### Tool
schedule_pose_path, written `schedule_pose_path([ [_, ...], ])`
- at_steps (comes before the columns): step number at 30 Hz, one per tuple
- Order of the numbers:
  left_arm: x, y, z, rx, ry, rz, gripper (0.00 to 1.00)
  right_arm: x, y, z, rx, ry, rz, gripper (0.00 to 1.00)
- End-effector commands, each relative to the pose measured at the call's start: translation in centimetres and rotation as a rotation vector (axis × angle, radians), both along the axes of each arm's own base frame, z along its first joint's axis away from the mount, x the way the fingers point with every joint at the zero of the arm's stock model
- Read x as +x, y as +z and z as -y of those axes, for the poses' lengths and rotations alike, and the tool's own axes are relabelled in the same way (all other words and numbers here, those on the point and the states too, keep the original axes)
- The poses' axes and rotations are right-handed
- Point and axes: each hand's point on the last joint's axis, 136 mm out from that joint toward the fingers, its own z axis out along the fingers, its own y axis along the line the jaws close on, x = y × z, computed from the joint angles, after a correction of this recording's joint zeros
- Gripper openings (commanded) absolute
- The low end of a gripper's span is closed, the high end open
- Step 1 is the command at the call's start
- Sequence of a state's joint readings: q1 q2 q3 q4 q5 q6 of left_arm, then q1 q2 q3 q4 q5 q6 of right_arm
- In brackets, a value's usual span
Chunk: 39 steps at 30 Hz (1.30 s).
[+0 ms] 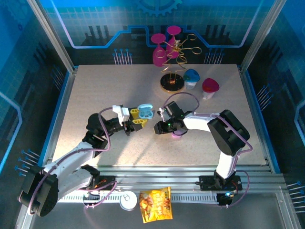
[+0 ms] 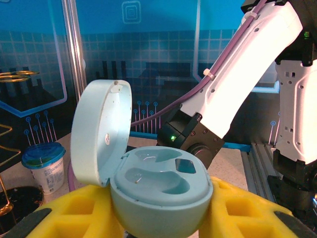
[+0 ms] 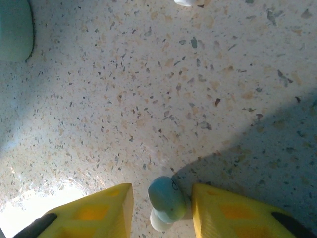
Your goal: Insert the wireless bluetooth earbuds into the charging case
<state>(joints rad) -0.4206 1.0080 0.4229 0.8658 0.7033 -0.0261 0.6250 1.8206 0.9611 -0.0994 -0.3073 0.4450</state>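
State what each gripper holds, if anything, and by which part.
The left gripper clamps the open charging case by its lower shell. The right gripper stands open around an earbud, apparently not gripping it.

Charging case (image 2: 161, 191) in the left gripper (image 2: 157, 220), earbud (image 3: 166, 197) within the right gripper (image 3: 162, 210) just right of it.

Pale powder-blue charging case (image 2: 158, 188), lid and wells same shade. Yellow fingers (image 2: 74, 213) on left gripper (image 2: 158, 210), black trim at base. Same yellow on right gripper (image 3: 162, 193). Pale blue-green earbud (image 3: 167, 198), white stem beneath. Beige tabletop (image 3: 173, 99), speckled with dark grey, brown and rust flecks. White right arm (image 2: 247, 74), black joints, green light; lilac cable (image 1: 183, 95). Blue backdrop (image 2: 163, 49), pale grid and circuit-line pattern. Magenta wine glasses (image 1: 159, 55). White cup (image 2: 43, 166), blue lid. Orange-yellow snack packet (image 1: 155, 204).
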Motion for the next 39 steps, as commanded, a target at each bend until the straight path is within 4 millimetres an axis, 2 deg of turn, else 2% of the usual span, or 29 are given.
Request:
schedule_pose_path([
  [1, -0.1, 0.7, -0.2, -0.011, 0.001, 0.037, 0.21, -0.6, -0.5, -0.6, 0.033, 0.036, -0.03, 0.32],
  [11, 0.0, 0.7, 0.0, -0.014, -0.006, 0.032, 0.21, -0.6, -0.7, 0.4, -0.008, 0.005, -0.017, 0.18],
  [14, -0.1, 0.7, -0.1, -0.015, -0.004, 0.032, 0.21, -0.1, -0.2, 0.8, -0.02, -0.025, 0.016, 0.12],
  [18, -0.1, 0.7, -0.2, -0.016, 0.003, 0.034, 0.21, 0.8, 1.1, 1.7, -0.054, -0.077, 0.09, 0.14],
  [20, -0.1, 0.7, -0.2, -0.016, 0.005, 0.034, 0.21, 1.2, 1.9, 2.6, -0.091, -0.117, 0.138, 0.14],
  [24, -0.1, 0.8, -0.3, -0.017, 0.01, 0.037, 0.21, 2.5, 3.8, 6.0, -0.2, -0.278, 0.242, 0.13],
  [27, -0.1, 0.7, -0.3, -0.015, 0.011, 0.036, 0.21, 2.7, 4.6, 8.7, -0.275, -0.399, 0.293, 0.12],
  [30, 0.0, 0.7, -0.1, -0.015, 0.006, 0.035, 0.21, 2.8, 5.3, 10.5, -0.32, -0.498, 0.332, 0.12],
  [39, 0.3, 0.5, 0.1, -0.017, -0.003, 0.024, 0.21, 2.3, 6.5, 13.1, -0.457, -0.645, 0.39, 0.1],
])
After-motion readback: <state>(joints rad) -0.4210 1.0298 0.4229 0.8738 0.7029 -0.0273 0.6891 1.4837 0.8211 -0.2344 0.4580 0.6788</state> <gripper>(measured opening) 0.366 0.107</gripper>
